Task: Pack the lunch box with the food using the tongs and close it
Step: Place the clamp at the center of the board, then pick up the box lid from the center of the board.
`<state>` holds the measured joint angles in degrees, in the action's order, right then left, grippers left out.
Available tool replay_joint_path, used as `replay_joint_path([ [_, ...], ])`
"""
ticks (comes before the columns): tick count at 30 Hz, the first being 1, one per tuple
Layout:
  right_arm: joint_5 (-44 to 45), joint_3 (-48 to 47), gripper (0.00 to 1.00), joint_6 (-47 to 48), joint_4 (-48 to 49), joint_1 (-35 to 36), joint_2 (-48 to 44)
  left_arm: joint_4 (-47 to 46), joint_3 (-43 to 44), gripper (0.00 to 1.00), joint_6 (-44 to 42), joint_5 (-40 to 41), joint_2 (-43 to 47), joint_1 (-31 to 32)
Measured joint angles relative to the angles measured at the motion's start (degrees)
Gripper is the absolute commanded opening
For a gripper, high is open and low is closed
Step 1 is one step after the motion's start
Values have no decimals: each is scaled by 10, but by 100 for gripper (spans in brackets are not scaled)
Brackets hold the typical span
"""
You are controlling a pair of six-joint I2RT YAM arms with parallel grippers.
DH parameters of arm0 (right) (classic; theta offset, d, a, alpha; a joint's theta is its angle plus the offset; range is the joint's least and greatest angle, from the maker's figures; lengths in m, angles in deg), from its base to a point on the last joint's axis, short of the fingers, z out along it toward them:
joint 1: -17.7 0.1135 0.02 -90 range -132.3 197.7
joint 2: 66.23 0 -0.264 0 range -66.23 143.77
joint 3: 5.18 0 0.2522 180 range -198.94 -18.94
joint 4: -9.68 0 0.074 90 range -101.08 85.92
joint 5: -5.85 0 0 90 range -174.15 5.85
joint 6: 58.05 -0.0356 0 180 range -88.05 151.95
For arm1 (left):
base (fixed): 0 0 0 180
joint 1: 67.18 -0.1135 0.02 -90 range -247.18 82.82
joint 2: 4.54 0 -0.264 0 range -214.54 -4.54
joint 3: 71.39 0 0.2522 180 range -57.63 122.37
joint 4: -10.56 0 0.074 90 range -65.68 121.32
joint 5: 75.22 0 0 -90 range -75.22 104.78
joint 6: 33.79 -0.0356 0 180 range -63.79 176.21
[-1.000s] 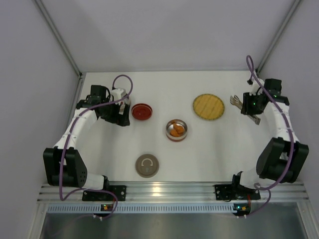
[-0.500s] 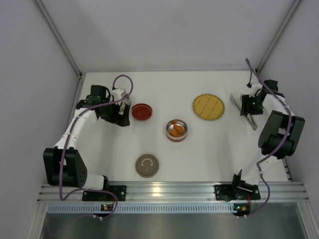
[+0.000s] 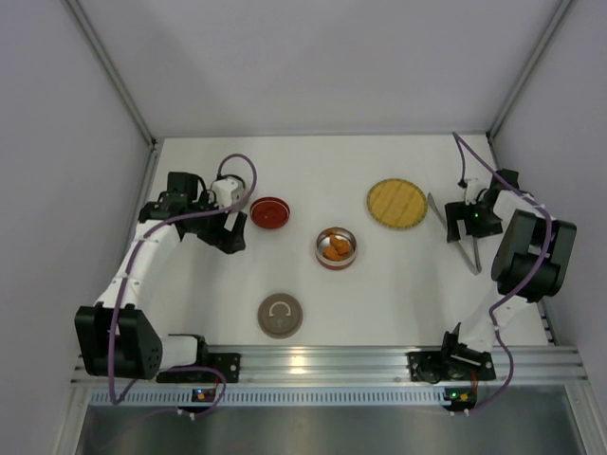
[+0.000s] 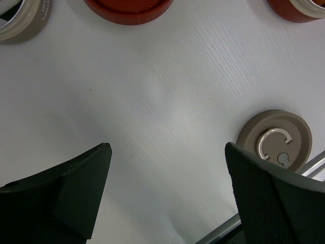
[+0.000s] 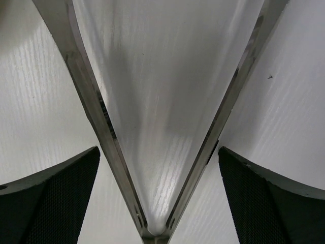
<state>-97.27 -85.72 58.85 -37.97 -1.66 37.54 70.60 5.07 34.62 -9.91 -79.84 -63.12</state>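
The silver tongs (image 3: 467, 248) lie on the table at the far right, spread in a V. My right gripper (image 3: 465, 222) is down around them, open. In the right wrist view the tongs (image 5: 101, 127) sit between my wide-apart fingers (image 5: 61, 193), their joint at the bottom edge. My right gripper (image 5: 158, 148) does not squeeze them. Orange food (image 3: 334, 244) fills the round lunch box tin (image 3: 351, 254) at the centre. My left gripper (image 3: 230, 237) is open beside a red tin (image 3: 270, 212). In its wrist view the left gripper (image 4: 167, 145) holds nothing over bare table.
A round yellow plate (image 3: 396, 203) lies left of the tongs. A grey-brown lid (image 3: 280, 315) with a ring handle rests near the front; the lid (image 4: 274, 140) also shows by my left gripper's right finger. The red tin (image 4: 129, 7) is just ahead of it.
My right gripper has opened, letting the tongs spring wide on the table, and has moved down and nearer. The left arm has drifted slightly left.
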Motion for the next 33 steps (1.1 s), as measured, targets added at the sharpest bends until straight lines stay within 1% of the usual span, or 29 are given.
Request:
replay_joint_path([
  [4, -2, 0, 99, 9, -8, 0, -5, 19, -8, 98, -30, -16, 30, 0],
  [7, -11, 0, 99, 19, -26, 0, -27, 38, -18, 98, -60, -35, 46, 0],
  [11, -49, -9, 99, 37, -69, 0, -95, 71, -47, 94, -110, -61, 70, 0],
  [14, -95, -36, 99, 54, -107, 1, -155, 100, -67, 91, -149, -72, 76, 9],
  [17, -142, -50, 99, 66, -133, 8, -218, 116, -85, 82, -164, -74, 74, 44],
  [18, -154, -51, 99, 67, -143, 14, -237, 118, -89, 77, -163, -73, 71, 62],
  [21, -188, -47, 99, 54, -164, 43, -285, 110, -98, 71, -146, -58, 51, 125],
  [22, -200, -40, 97, 44, -164, 52, -299, 104, -101, 67, -136, -42, 42, 153],
  [23, -211, -29, 95, 36, -167, 59, -312, 99, -104, 66, -127, -30, 33, 176],
  [26, -246, 10, 90, 19, -173, 66, -345, 90, -108, 64, -109, -3, 1, 240],
  [27, -255, 26, 88, 18, -176, 68, -356, 88, -108, 64, -105, -1, -7, 251],
  [28, -261, 42, 84, 17, -179, 69, -367, 85, -109, 64, -101, 1, -12, 255],
  [30, -267, 73, 78, 17, -183, 76, -390, 78, -110, 64, -101, -4, -11, 255],
  [31, -271, 85, 72, 18, -184, 82, -399, 73, -111, 64, -102, -10, -8, 255],
  [33, -278, 103, 65, 19, -189, 95, -408, 66, -113, 64, -112, -28, 1, 257],
])
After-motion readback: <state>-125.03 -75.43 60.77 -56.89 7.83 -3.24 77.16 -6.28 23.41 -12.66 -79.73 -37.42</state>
